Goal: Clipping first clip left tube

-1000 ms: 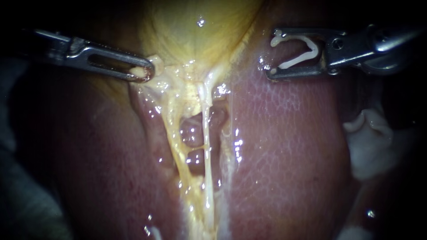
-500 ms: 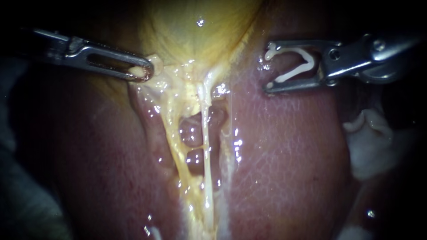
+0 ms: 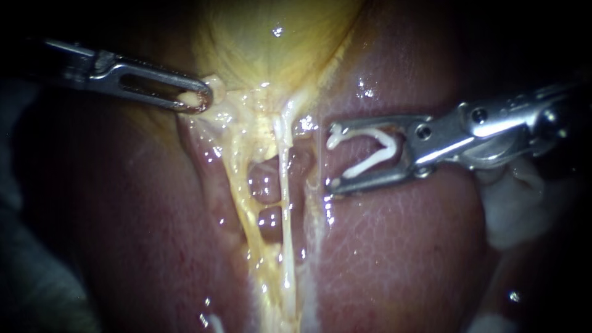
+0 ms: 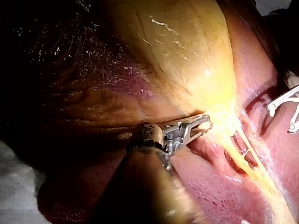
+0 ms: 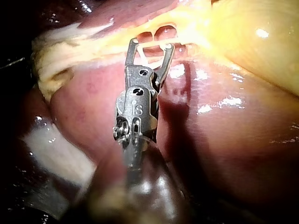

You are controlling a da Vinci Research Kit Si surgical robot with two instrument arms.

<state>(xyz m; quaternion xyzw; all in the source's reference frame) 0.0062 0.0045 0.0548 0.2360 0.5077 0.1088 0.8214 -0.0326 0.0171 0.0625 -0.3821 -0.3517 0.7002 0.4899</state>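
Clip (image 3: 370, 164) just R of tubes (image 3: 285, 185)

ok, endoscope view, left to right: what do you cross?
left instrument, gripping the gallbladder → left tube → right tube → open clip carried by the right instrument, whose shaft runs off to the right edge.

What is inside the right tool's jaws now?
A white clip, spread wide, touching both jaws of the right tool. The tubes lie ahead, outside it; only liver shows through the gap. Liver under the jaws is bare.
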